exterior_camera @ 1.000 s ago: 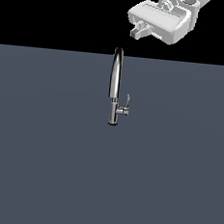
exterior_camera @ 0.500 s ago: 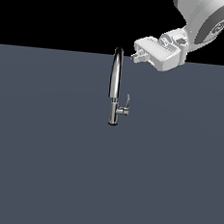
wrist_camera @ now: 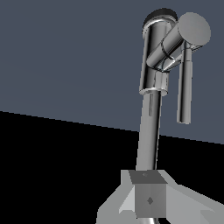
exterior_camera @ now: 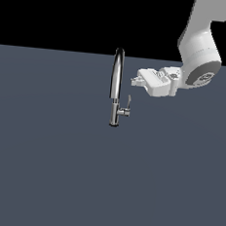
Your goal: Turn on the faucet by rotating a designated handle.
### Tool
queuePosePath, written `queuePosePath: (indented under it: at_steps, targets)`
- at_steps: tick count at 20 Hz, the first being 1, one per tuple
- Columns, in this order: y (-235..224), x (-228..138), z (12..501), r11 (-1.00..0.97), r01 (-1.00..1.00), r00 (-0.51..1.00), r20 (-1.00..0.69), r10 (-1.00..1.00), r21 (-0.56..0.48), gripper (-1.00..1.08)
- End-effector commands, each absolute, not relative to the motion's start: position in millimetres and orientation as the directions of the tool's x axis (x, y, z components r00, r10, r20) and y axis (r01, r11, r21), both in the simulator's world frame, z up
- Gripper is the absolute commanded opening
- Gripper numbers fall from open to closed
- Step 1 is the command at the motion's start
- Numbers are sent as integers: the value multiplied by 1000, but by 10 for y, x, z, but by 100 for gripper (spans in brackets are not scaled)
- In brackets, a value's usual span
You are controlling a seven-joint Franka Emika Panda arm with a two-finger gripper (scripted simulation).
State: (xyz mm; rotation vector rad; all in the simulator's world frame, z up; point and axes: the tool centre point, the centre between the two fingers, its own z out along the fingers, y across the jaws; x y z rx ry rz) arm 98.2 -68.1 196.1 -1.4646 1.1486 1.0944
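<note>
The faucet is a tall chrome tap with an arched spout, standing upright on the dark grey surface. The handle is a small thin lever on a short side stub at the base, on the exterior view's right. My gripper hangs just right of the spout and a little above the handle, touching neither. Its fingers look pressed together and hold nothing. In the wrist view the faucet, the handle and the gripper all show; the fingers appear as one grey block.
The white arm comes in from the upper right of the exterior view. The flat dark grey surface spreads around the faucet, with black background behind it.
The gripper has come down from high up on the right to beside the spout, just above the handle. The faucet and the handle have not moved.
</note>
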Motion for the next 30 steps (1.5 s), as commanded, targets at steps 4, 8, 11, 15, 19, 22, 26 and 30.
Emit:
queuePosePath:
  at_steps: [4,8,11,15,19,22,26,30]
  targets:
    - [-663,1060,1576,-19,-998,66,-996,-62,-65,-100]
    - [-639,1082,1387,25,-999,23,-999,-23,-24,-100]
    - [-624,1090,1307,43,-999,6,-1000,-6,-6,-100]
    - [-619,1092,1280,48,-999,0,-1000,0,0,-100]
    - [-618,1070,1283,47,-999,0,-1000,-1,0,-100]
    - [-614,1014,1297,47,-999,0,-1000,-1,0,-100]
    - [-609,934,1319,48,-999,0,-1000,0,0,-100]
    - [-604,851,1339,48,-999,0,-1000,0,0,-100]
